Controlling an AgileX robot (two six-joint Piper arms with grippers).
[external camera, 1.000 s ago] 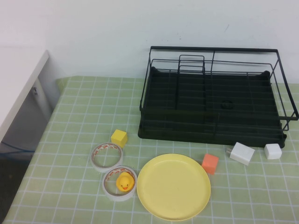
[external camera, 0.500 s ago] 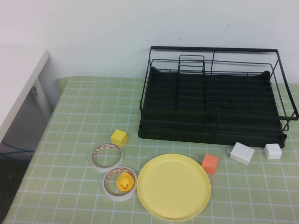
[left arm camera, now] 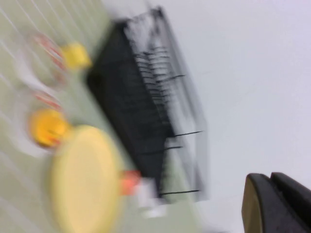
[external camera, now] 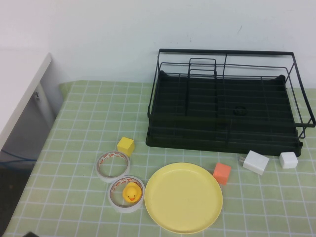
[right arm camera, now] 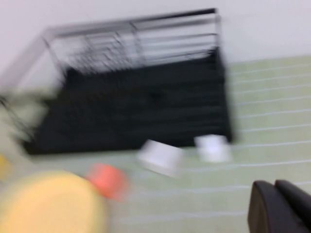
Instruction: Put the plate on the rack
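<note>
While plate point(external camera: 183, 197) stays, both grippers point(left arm camera: 275, 204) point(right arm camera: 280, 206) hover above.

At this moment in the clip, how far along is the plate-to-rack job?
Nothing looks done yet. The round pale-yellow plate lies flat on the green checked tablecloth, in front of the black wire dish rack, which holds nothing. Nothing is in hand: only a bit of the left arm shows in the high view, at the bottom left edge, and only a dark edge of the left tool and right tool shows in its own wrist view. Reaching, grasping, lifting and racking all remain.
</note>
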